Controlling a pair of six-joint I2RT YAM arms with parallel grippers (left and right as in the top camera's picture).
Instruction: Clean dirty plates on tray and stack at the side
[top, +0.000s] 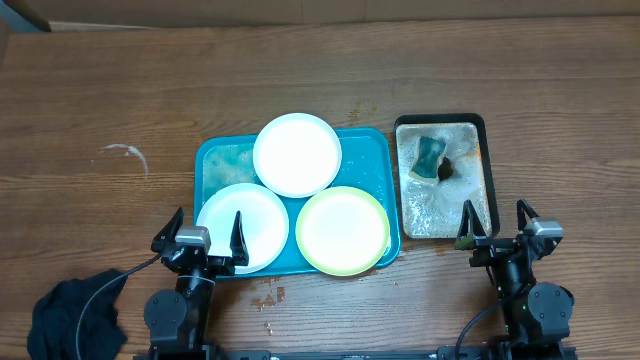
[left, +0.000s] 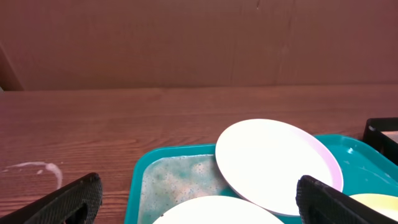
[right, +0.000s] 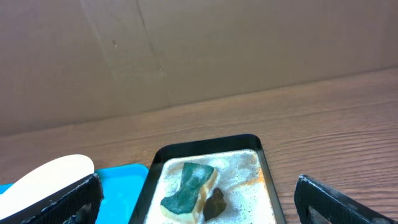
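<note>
1. Three plates (top: 297, 153) overlap on the teal tray (top: 213, 160), the rear white one on top.
2. Likely light, stiff and wet-slick, so pinch the exposed rim.
3. Left fingers (top: 238, 236) and right fingers (top: 467, 229) are spread wide and empty.

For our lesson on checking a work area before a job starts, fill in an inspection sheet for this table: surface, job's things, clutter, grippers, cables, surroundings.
Surface: wooden table, with a white smear at its left and small brown spots near its front edge.
Job's things: blue tray holding three plates; a white plate at the back overlaps the edges of a second white plate and a yellow-green plate.
Clutter: black tray of foamy water with a sponge; dark cloth at the front left.
Grippers: left gripper and right gripper, jaws open, holding nothing.
Cables: black cable beside the cloth; second cable by the right arm.
Surroundings: cardboard wall behind the table.
</note>
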